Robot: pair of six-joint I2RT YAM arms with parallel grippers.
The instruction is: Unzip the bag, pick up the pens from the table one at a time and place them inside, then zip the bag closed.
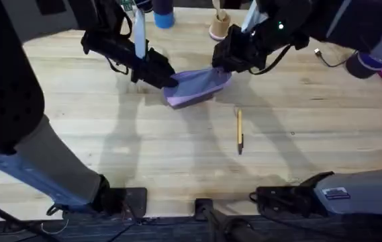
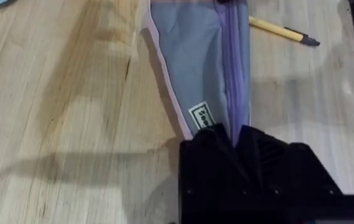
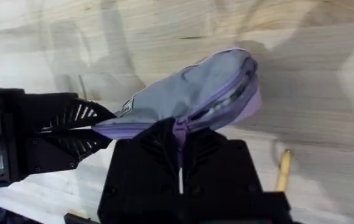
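Left claw (image 1: 167,75) pinches the bag (image 1: 194,87) at its 9 o'clock end; the left wrist view adds a small label beside the zipper. Bag is held up off the worktop (image 1: 110,141), above centre. Right claw (image 1: 219,64) grips the zipper pull at 2 o'clock, arm angled down. Pen (image 1: 240,130) lies apart at 5 o'clock.

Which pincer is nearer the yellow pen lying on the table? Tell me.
Right. The right pincer grips the bag's end closer to the pen; the left pincer grips the bag's opposite end, farther from it.
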